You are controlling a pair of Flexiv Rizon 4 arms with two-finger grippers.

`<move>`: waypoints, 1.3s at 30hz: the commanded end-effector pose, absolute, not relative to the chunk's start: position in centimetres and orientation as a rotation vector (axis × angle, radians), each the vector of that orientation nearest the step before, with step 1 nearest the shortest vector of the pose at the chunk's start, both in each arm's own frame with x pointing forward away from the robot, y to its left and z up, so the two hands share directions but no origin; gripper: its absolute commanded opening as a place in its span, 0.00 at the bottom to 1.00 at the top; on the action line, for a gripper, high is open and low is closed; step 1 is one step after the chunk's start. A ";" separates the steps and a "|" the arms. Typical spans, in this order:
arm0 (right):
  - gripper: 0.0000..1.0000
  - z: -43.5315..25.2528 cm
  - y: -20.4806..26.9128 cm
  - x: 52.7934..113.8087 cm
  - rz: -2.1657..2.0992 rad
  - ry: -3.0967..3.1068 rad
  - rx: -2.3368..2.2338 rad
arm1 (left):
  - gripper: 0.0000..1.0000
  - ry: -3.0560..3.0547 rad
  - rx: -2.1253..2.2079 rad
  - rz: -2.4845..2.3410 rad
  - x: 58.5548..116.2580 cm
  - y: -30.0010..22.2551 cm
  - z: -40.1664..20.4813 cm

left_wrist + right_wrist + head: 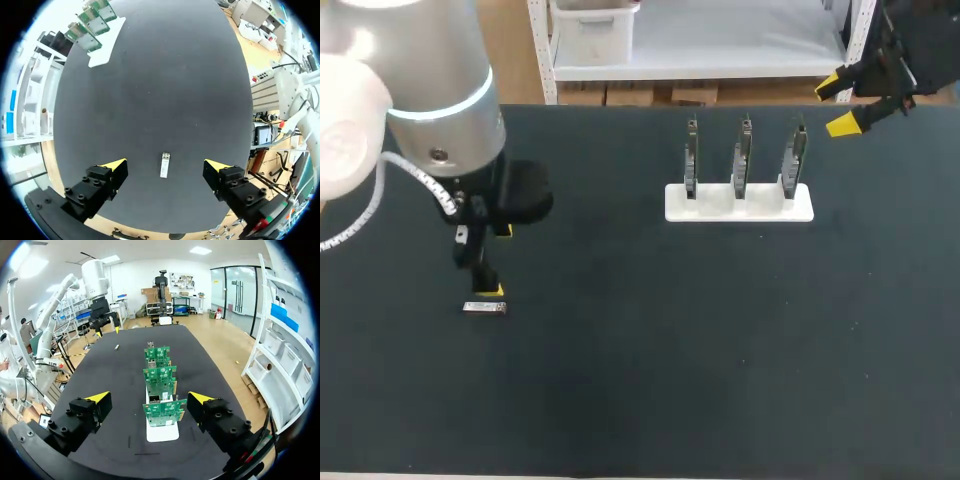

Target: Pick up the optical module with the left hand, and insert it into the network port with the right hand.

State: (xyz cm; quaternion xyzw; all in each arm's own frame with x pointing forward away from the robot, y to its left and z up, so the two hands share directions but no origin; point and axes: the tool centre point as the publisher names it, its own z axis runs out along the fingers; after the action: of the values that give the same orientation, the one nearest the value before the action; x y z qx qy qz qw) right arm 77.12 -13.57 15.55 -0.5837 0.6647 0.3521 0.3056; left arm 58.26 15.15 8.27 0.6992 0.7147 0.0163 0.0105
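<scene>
The optical module (485,307), a small silver bar, lies flat on the black table at the left. My left gripper (492,262) hangs open just above and behind it. In the left wrist view the module (164,164) lies between the spread yellow fingertips (114,165), touching neither; the left gripper (167,166) holds nothing. Three upright green circuit boards with network ports (743,156) stand in a white holder (739,203) at the back right. My right gripper (845,105) is open above the table's far right edge, with the boards (160,380) ahead of it (150,398).
A wide stretch of bare black table (670,340) lies between the module and the white holder. My left arm (100,300) shows beyond the boards in the right wrist view, with the module (117,347) on the table below it.
</scene>
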 end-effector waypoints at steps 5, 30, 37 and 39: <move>1.00 15.6 -13.5 77.1 0.931 1.761 -1.545 | 1.00 2.288 2.170 0.070 57.1 17.1 5.9; 1.00 15.6 -13.5 77.1 0.931 1.761 -1.545 | 1.00 2.341 2.115 0.070 56.4 21.1 0.3; 1.00 15.6 -13.5 77.1 0.931 1.761 -1.545 | 1.00 2.320 2.117 0.057 57.3 21.1 -0.4; 1.00 15.6 -13.5 77.1 0.931 1.761 -1.545 | 1.00 2.320 2.119 0.046 57.4 21.1 -0.6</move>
State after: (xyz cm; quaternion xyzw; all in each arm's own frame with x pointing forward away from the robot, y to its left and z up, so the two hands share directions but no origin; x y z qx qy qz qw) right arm 77.12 -13.57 15.55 -0.5837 0.6647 0.3521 0.3056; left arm 56.85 21.03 -0.20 0.6733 0.7391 0.0205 0.0019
